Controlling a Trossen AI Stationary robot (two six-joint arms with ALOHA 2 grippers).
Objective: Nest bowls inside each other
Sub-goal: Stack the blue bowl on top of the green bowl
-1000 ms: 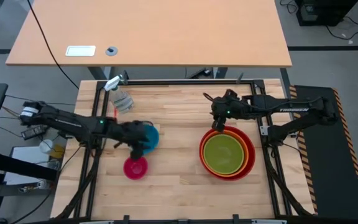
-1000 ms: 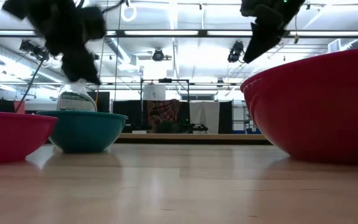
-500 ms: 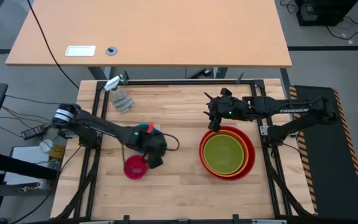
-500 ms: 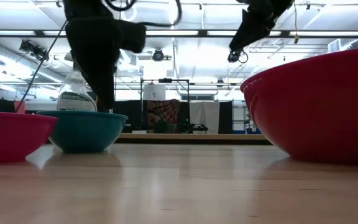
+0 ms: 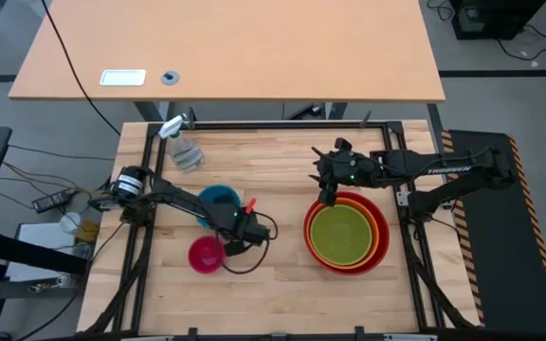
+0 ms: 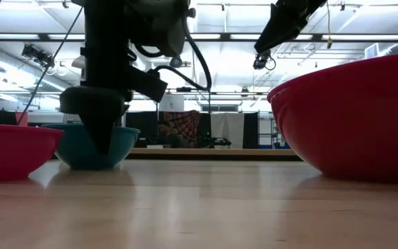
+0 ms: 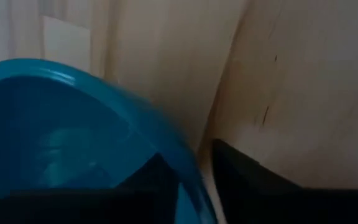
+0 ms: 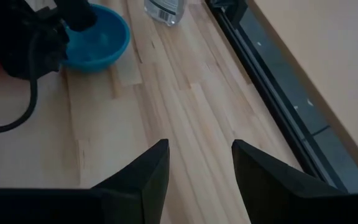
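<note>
The blue bowl (image 5: 216, 199) sits upright on the wood table, left of centre, with the smaller pink bowl (image 5: 207, 256) nearer the front edge. The olive green bowl (image 5: 341, 235) sits inside the orange bowl (image 5: 375, 227), which sits inside the red bowl (image 5: 384, 248) at the right. My left gripper (image 7: 191, 157) points steeply down at the blue bowl's near right rim. It is open, with one finger inside the bowl and one outside. My right gripper (image 8: 197, 165) hangs open and holds nothing, above the red bowl's far left rim. My left gripper stands astride the blue bowl's rim (image 7: 188, 149), coming from above. One finger (image 7: 154, 183) is inside the bowl. A sliver of table shows between the outer finger (image 7: 247, 177) and the wall. Whether the inner finger touches the wall, I cannot tell.
A clear spray bottle (image 5: 183, 147) stands at the table's far left. A black metal frame (image 5: 282, 124) runs along the table's edges. There is bare wood (image 5: 278, 189) between the blue bowl and the stacked bowls. A separate desk (image 5: 226, 47) stands beyond the far edge.
My left gripper has turned above the blue bowl. It has tipped from slanting down to pointing steeply down and has sunk to the bowl's near right rim. The bowls have stayed where they were.
</note>
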